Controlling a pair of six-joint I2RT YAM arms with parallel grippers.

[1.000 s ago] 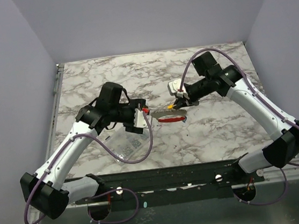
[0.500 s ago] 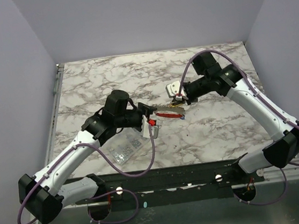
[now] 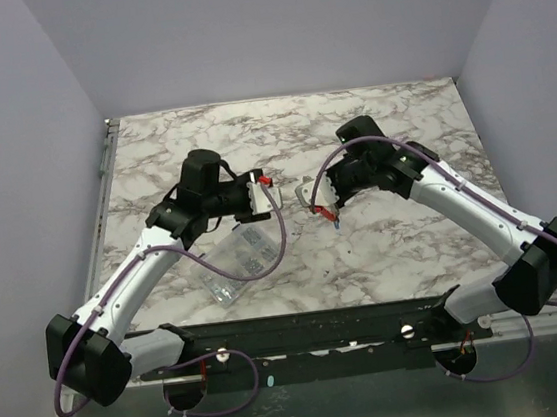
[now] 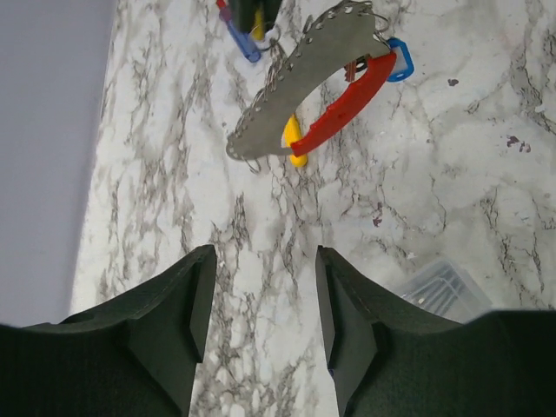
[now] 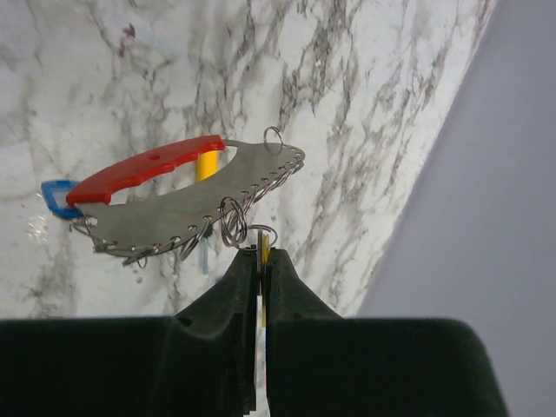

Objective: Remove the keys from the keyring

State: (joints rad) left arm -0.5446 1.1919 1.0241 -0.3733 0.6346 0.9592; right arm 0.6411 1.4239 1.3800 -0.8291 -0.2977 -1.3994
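Note:
The keyring (image 5: 165,221) is a grey metal plate with small wire rings along its edge and a red curved band (image 5: 143,174). It hangs over the marble, and my right gripper (image 5: 263,254) is shut on a yellow-tagged key (image 5: 264,248) that sits on one of its rings. Other keys hang behind the plate: a blue tag (image 5: 56,196) and a yellow tag (image 5: 207,163). The left wrist view shows the keyring (image 4: 304,82) ahead of my left gripper (image 4: 265,295), well clear of it. That gripper is open with only tabletop between its fingers. From above, the two grippers (image 3: 257,193) (image 3: 324,206) face each other.
A clear plastic compartment box (image 3: 235,264) of small parts lies on the marble table (image 3: 412,233) below the left gripper, and it also appears beside the left fingers (image 4: 443,287). Grey walls close in the table at the left, back and right.
My left gripper has narrowed its jaws and shifted toward the back of the table. My right gripper turned with the keyring, still shut on the key.

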